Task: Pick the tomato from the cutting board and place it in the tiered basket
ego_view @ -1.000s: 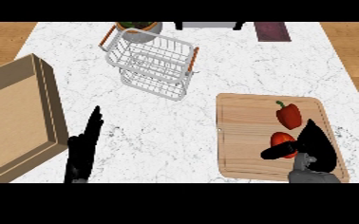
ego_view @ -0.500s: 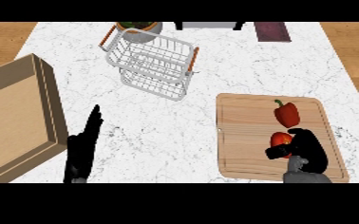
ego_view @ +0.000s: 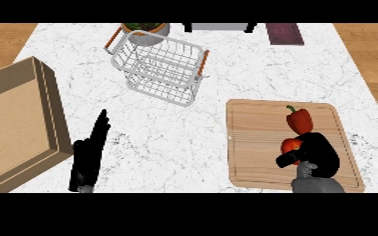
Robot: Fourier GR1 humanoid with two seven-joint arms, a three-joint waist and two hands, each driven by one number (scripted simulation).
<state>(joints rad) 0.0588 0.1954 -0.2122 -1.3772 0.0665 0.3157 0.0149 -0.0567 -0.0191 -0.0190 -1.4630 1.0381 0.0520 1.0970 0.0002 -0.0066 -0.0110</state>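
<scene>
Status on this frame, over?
Left robot hand open, resting. Right robot hand curled round tomato, on cutting board beside pepper. Nothing blocking tiered basket.

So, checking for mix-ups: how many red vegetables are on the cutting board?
2: a red pepper at the cutting board's far right, a tomato just nearer, partly covered by the right hand. None else visible.

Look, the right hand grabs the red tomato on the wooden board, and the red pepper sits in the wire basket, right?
No. The head view shows the red bell pepper on the wooden cutting board, not in the white wire basket. The black right hand holds the red tomato.
</scene>
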